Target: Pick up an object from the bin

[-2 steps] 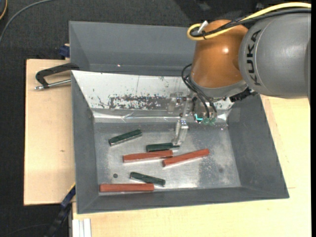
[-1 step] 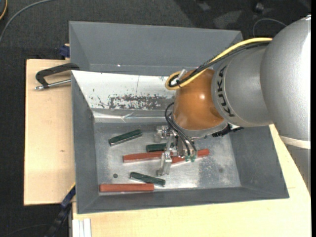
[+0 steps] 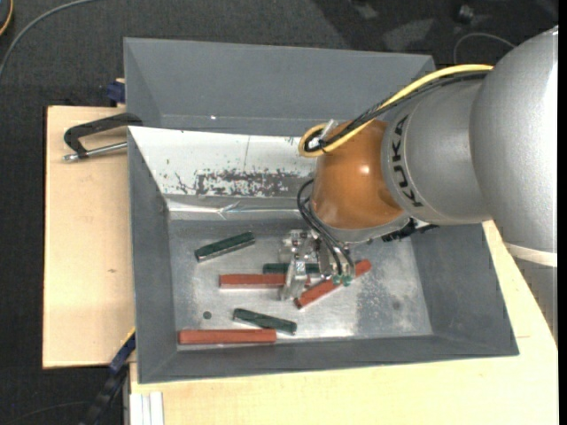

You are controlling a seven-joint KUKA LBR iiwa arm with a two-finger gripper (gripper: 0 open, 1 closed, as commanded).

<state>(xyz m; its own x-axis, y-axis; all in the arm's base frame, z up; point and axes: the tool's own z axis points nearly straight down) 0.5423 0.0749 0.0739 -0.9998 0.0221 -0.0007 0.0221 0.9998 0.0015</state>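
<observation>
Reaching in from the right of your view, the arm held its gripper low over the floor of the grey metal bin, just right of the middle. You could see a slanted red bar lying directly beneath it, one end poking out toward the lower left and the other toward the right. A short green bar lay just beside the gripper on its left. Whether the gripper was touching the slanted red bar or only hanging close above it, the view did not settle, because the orange wrist cover and the mechanism under it hid the contact. You could not tell how wide the gripper stood, nor whether it had closed on anything.

By my reading, the task was at the grasp stage at best: nothing was lifted, and every bar lay on the bin floor. A long red bar lay to the left, its right end near the gripper. Well apart from the gripper were a dark green bar toward the upper left, a second green bar nearer the front, and a front red bar along the front wall. What was left, judging from that, was the closing on the slanted red bar, if not yet made, and then the lift clear of the bin's walls.
</observation>
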